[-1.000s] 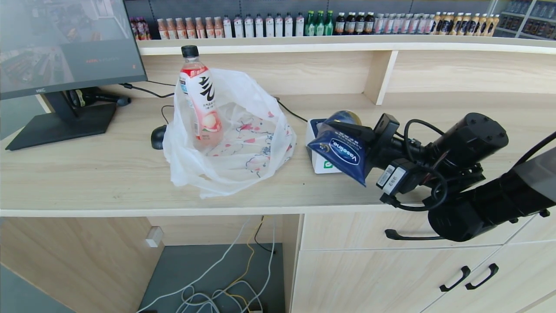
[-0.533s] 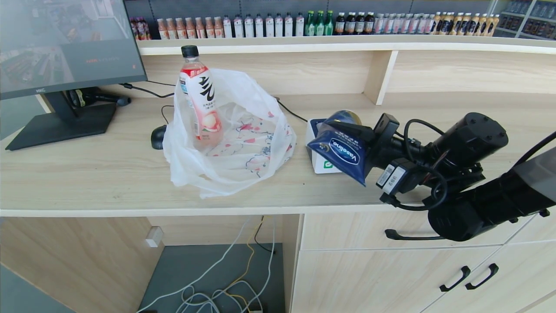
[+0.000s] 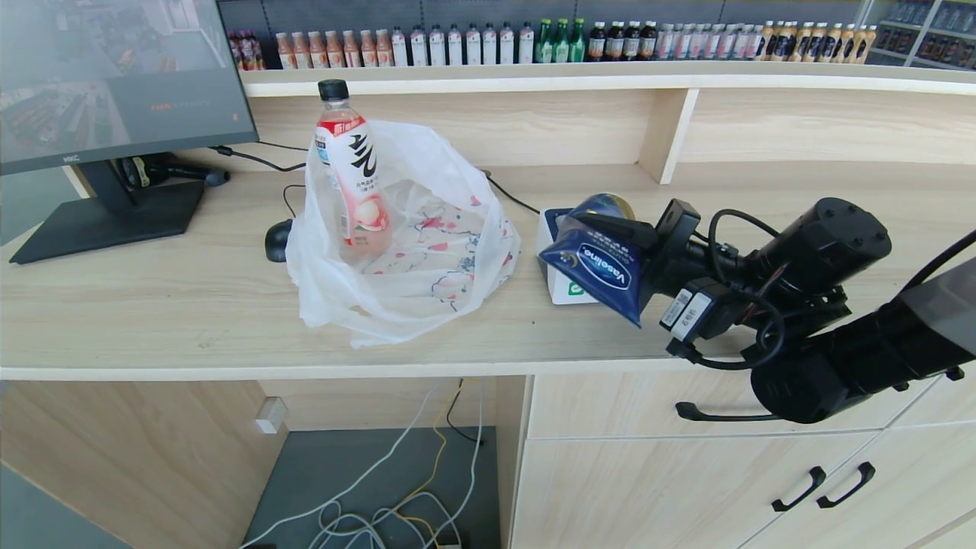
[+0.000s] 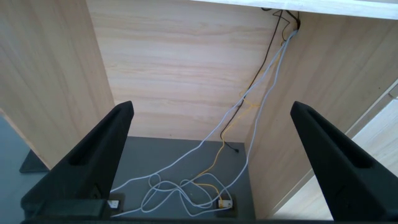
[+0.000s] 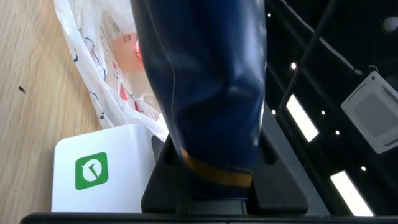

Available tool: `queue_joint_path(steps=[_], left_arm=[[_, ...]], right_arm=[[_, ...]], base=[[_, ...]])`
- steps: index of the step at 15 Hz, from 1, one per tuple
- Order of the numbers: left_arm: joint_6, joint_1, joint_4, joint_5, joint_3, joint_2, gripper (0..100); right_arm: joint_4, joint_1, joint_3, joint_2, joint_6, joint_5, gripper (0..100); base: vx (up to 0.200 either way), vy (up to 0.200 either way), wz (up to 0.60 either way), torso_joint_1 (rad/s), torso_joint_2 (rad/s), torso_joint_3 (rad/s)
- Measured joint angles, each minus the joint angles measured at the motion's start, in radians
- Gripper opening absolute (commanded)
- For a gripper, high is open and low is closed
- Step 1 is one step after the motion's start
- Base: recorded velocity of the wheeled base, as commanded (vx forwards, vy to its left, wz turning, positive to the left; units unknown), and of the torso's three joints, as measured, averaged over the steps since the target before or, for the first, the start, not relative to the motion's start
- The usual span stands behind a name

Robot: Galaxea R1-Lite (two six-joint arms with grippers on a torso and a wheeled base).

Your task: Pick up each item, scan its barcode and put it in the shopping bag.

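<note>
My right gripper point(image 3: 610, 248) is shut on a dark blue lotion tube point(image 3: 602, 267) with a gold cap, held just over the white scanner box point(image 3: 563, 286) on the counter. From the right wrist, the blue tube point(image 5: 205, 81) fills the space between the fingers, with the scanner box point(image 5: 99, 177) below it. The white shopping bag point(image 3: 415, 252) stands open to the left of the scanner, with a pink drink bottle point(image 3: 352, 179) upright inside it. My left gripper point(image 4: 208, 162) is open below the counter, facing loose cables on the floor.
A monitor point(image 3: 114, 84) on a black stand sits at the counter's left end, with a black mouse point(image 3: 277, 239) beside the bag. A raised shelf point(image 3: 610, 76) runs along the back, with a divider point(image 3: 665, 133) behind the scanner. Drawer handles point(image 3: 823, 488) are below at the right.
</note>
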Motion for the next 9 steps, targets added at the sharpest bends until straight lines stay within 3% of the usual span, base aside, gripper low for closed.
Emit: queue_joint_path(steps=[9], left_arm=[[0.0,0.0,0.0,0.0,0.0,0.0,100]], right_arm=[[0.001,0.0,-0.001,-0.001,0.002,0.0,0]], base=[[0.0,0.0,0.0,0.0,0.0,0.0]])
